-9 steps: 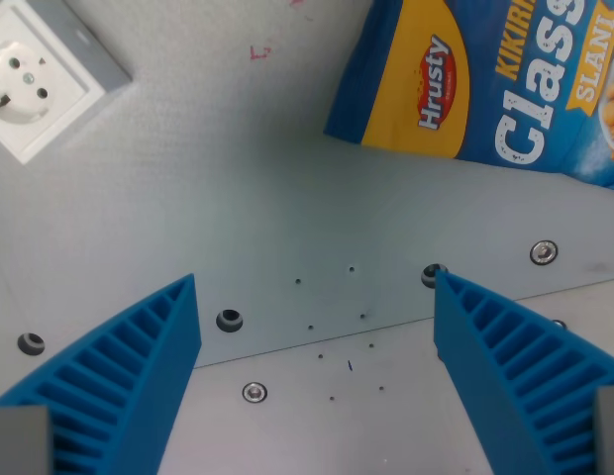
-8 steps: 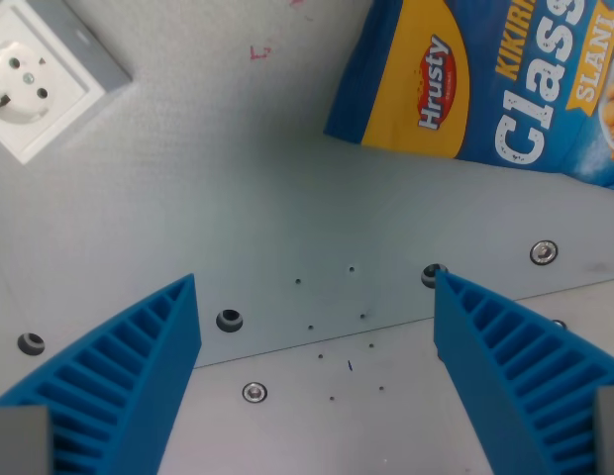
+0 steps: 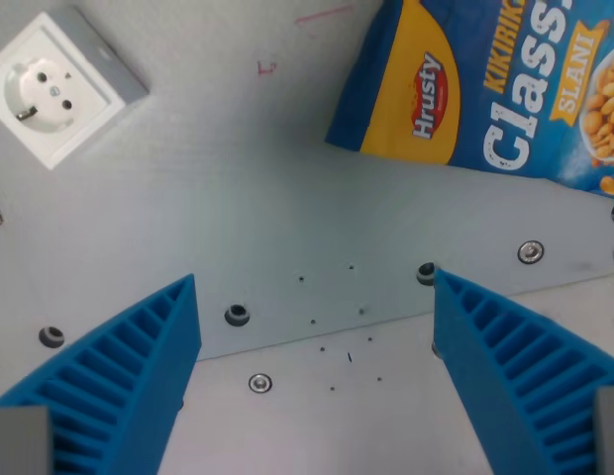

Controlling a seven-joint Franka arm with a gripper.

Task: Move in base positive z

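**Two blue fingers spread wide, nothing between them**

Your gripper [image 3: 315, 381] hangs above the table [image 3: 248, 198] with its jaws far apart; the ribbed blue fingers [image 3: 119, 381] sit at the lower corners of the wrist view, and only bare surface shows in the gap. You hold nothing.

Look to the wrist view's upper left and you see a white wall socket [image 3: 57, 87] lying flat on the table, well apart from the gripper. At the upper right lies a blue and yellow peanut bag [image 3: 485, 89], printed "Hrusty" and "Classic"; it runs off the frame's top and right edges.

Below the bag you find a seam [image 3: 317, 338] running across the table, with several screws [image 3: 257, 383] and bolt holes [image 3: 237, 316] along it, plus a scatter of small dark specks between the fingers. Faint red marks [image 3: 267, 67] sit near the top centre.
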